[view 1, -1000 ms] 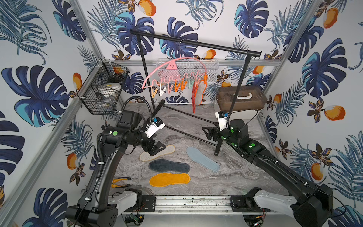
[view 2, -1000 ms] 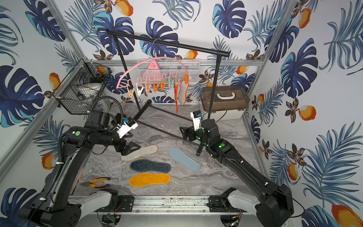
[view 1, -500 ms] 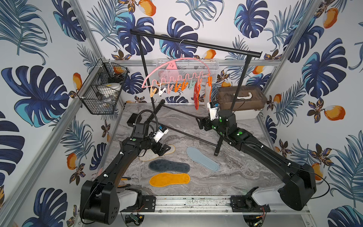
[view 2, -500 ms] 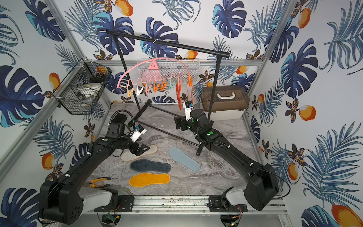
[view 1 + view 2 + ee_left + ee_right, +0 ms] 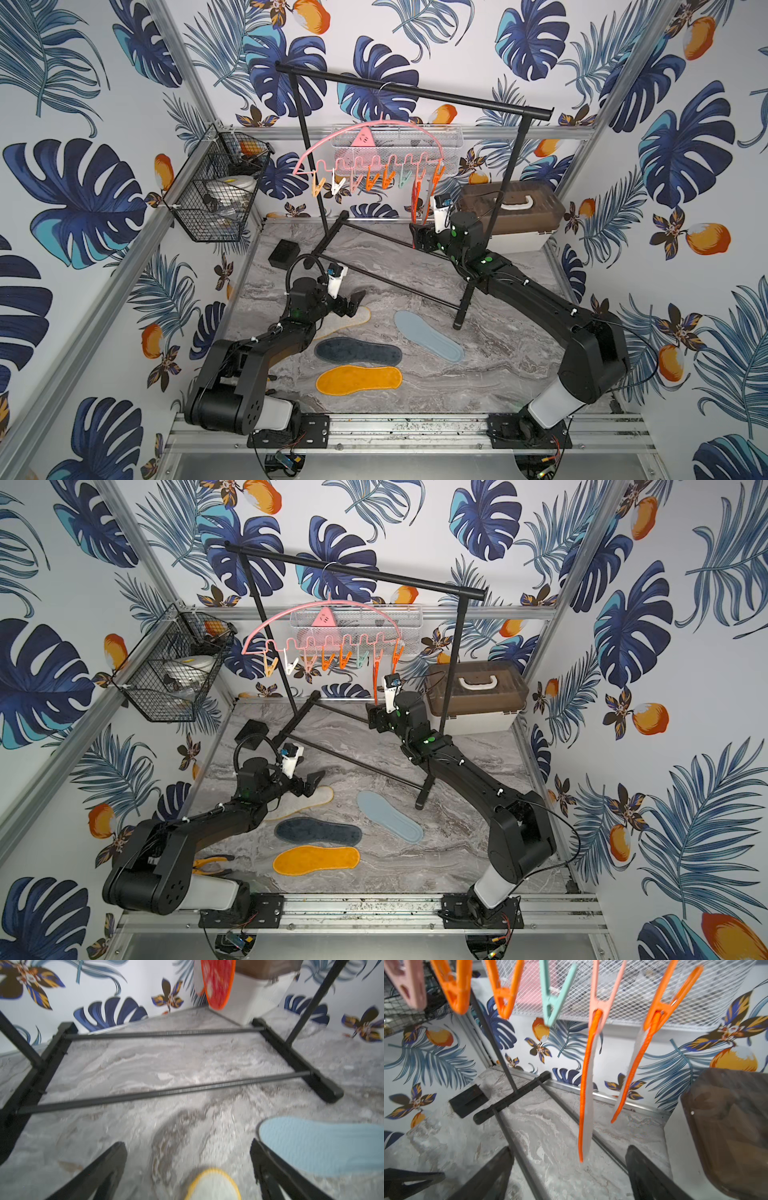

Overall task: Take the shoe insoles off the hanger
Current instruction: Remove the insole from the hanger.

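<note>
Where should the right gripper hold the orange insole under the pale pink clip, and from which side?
The orange insole hangs straight down from the pale pink clip, thin edge toward the open right gripper. Probably best: grip its free lower half, coming edge-on from the front, so each finger meets one flat face; then pull downward.

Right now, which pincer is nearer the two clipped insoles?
Right. The right pincer is open just below the clipped insoles; the left pincer is low by the cream insole.
</note>
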You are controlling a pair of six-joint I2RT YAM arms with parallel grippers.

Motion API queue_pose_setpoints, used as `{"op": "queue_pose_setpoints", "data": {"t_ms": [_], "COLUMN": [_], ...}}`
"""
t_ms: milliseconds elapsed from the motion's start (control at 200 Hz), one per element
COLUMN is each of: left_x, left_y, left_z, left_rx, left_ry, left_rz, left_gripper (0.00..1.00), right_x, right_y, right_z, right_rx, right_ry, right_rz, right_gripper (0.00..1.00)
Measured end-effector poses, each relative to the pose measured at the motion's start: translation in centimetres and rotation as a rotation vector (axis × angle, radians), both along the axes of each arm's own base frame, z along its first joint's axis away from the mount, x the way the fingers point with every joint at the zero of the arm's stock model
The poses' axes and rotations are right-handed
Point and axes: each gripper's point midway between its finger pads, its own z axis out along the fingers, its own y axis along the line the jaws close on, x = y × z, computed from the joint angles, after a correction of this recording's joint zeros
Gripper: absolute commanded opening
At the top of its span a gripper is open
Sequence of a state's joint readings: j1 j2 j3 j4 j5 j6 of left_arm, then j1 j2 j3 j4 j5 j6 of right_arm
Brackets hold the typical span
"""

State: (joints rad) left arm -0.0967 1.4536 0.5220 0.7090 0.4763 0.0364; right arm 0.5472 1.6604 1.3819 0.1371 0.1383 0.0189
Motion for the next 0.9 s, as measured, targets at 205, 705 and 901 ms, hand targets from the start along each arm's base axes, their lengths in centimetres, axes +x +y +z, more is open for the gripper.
{"op": "queue_pose_setpoints", "data": {"t_ms": [205, 705, 901], "left_x": [3.2, 7.4, 8.8], "left_y": [-1.1, -7.0, -8.7], "left_z": [1.4, 5.0, 6.5], "left_rx": [-0.127, -0.21, -0.251], "left_ry": [-0.032, -0.139, -0.148], "left_rz": [-0.008, -0.136, -0.196], "left_gripper": [0.99, 0.99, 0.99], "right_x": [2.0, 5.5, 5.8], "right_y": [0.6, -0.1, 0.2], "right_z": [2.0, 5.0, 4.6], "right_rx": [0.019, 0.121, 0.122], "right_ry": [-0.046, -0.057, -0.049], "right_rz": [-0.021, -0.065, -0.039], "right_gripper": [0.83, 0.65, 0.58]}}
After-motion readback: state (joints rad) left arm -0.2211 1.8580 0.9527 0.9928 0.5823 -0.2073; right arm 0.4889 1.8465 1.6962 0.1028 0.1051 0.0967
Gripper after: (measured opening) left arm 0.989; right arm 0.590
